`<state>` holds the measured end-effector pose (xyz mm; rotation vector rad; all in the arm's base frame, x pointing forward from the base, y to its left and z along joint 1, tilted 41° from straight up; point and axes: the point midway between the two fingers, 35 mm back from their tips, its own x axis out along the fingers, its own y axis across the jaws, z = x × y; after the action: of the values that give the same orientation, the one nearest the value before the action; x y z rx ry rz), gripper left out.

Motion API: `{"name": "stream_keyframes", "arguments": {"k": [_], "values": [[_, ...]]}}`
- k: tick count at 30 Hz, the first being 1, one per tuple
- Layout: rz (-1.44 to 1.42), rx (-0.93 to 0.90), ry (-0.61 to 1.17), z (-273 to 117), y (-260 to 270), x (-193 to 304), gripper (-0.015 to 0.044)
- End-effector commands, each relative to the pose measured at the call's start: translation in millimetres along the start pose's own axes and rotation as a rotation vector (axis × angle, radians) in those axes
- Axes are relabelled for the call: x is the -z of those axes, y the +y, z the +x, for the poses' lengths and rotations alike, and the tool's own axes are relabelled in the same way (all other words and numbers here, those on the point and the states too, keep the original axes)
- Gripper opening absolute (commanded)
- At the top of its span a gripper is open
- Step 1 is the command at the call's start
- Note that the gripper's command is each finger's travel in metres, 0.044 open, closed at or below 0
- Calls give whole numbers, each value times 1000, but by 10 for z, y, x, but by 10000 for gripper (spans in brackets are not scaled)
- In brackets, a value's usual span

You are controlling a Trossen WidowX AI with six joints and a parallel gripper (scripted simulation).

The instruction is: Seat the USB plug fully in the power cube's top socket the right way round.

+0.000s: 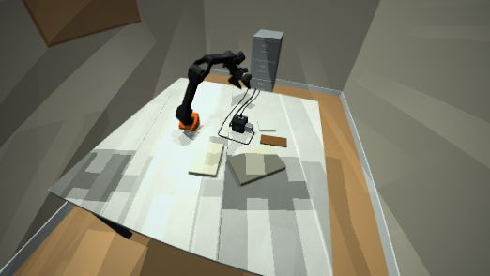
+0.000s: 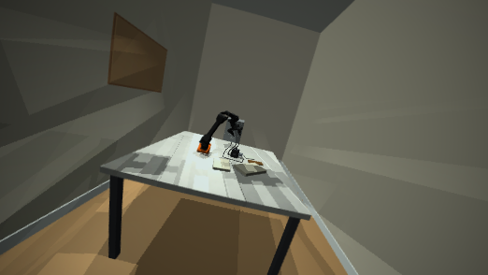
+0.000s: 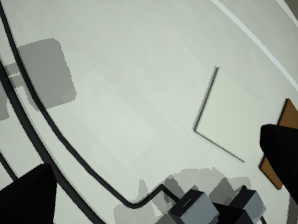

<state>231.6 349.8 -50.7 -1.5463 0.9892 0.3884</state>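
Observation:
The black power cube (image 1: pixel 239 124) (image 2: pixel 235 152) stands on the table, with a grey plug (image 1: pixel 249 127) at its right side. A thin cable rises from its top; the USB plug there is too small to judge its depth or which way round it is. My gripper (image 1: pixel 243 86) (image 2: pixel 236 133) (image 3: pixel 160 156) is open and empty, high above and behind the cube. In the wrist view two grey blocks, one (image 3: pixel 196 207) nearer the middle and one (image 3: pixel 250 205) to its right, show at the bottom edge; most of the cube is out of that view.
Black cables (image 3: pixel 90 172) loop round the cube and run back toward the grey cabinet (image 1: pixel 265 61). A thin pale tile (image 1: pixel 267 127) (image 3: pixel 227 115) and a brown block (image 1: pixel 273 141) (image 3: pixel 271 172) lie right of the cube. A cream slab (image 1: pixel 206 161) and an olive slab (image 1: pixel 253 168) lie in front.

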Motion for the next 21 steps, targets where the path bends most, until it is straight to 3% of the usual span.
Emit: {"name": "stream_keyframes", "arguments": {"k": [1, 8, 21], "values": [[-161, -141, 150, 174, -468, 474, 440], [-384, -460, 317, 318, -1093, 1466, 440], [-387, -467, 319, 325, -1120, 1533, 440]]}}
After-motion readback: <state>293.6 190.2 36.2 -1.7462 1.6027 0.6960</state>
